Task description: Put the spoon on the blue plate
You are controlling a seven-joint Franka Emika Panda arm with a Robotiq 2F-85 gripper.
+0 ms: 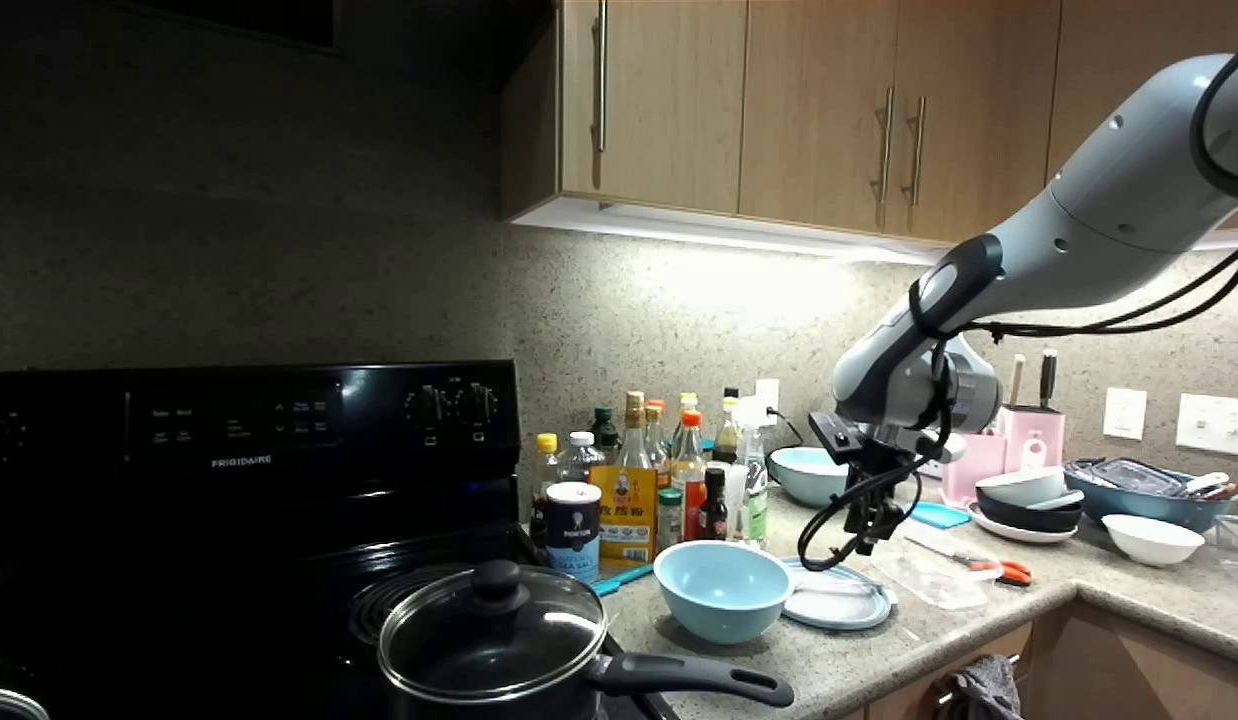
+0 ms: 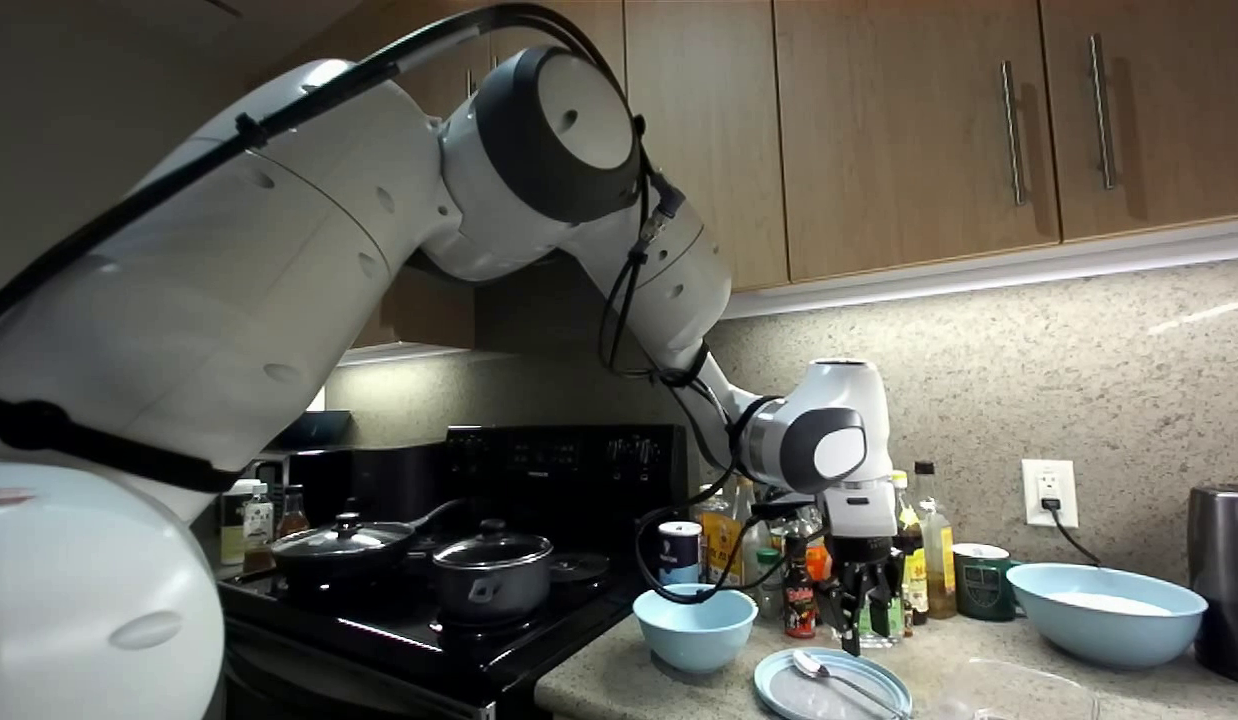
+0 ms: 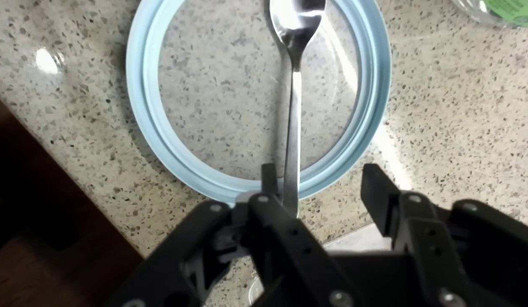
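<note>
We see the black, two-fingered claw [image 3: 321, 179] hanging over the speckled stone counter [image 3: 456, 106], its fingers spread well apart. Below it lies the small, flat, round plate [image 3: 141, 89] with a pale blue rim and a see-through middle, and on it we find the shiny metal spoon [image 3: 294, 106]. The spoon's rounded head points away from the claw; the handle runs back toward the claw, crosses the rim and ends beyond it. In the wrist view that end shows in the gap between the fingers, nearer one than the other; whether it touches we cannot tell. In both exterior views we see a deep, round, light-blue bowl [image 2: 695, 642] beside the plate, on the claw's side toward the black stove [image 1: 229, 540]. Farther that way from the claw, a dark pot [image 1: 494, 640] with a glass lid sits on that stove. From the claw toward the grey, speckled wall [image 2: 979, 400] we see a cluster of labelled bottles [image 2: 799, 595].
</note>
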